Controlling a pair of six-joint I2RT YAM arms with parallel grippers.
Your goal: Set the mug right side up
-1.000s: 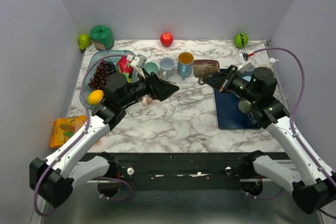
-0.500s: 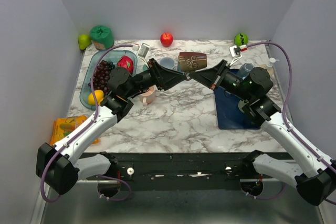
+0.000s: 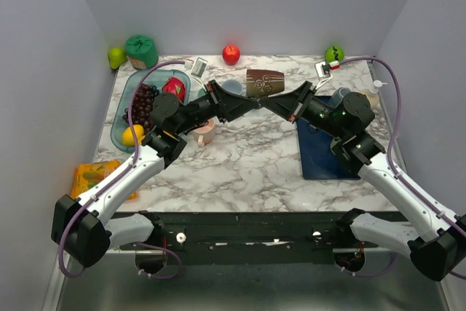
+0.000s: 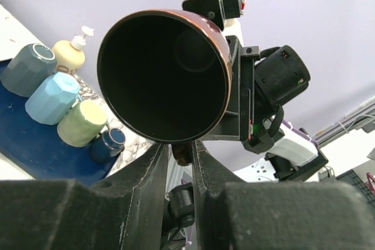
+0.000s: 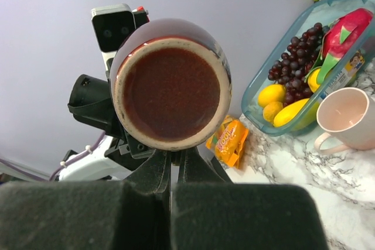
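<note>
The brown mug [image 3: 263,82] hangs on its side in the air above the back middle of the table, held between both arms. Its dark mouth [image 4: 164,74] faces the left wrist camera and its base [image 5: 170,83] faces the right wrist camera. My right gripper [image 3: 271,105] [image 5: 176,159] is shut on the handle under the mug from the right. My left gripper [image 3: 251,103] [image 4: 180,150] comes in from the left, and its fingers [image 4: 153,171] press closely on either side of the same handle.
A pink mug [image 3: 204,132] stands below the left arm, and a blue mug [image 3: 231,87] behind it. A teal tray [image 3: 138,107] of fruit is at the left, and an orange snack packet [image 3: 91,180] near the left edge. Cups stand on the blue mat [image 3: 324,151] at the right.
The right gripper has lifted the mug higher and carried it left and back. The left gripper rose to meet it and closed its jaws round the handle.
</note>
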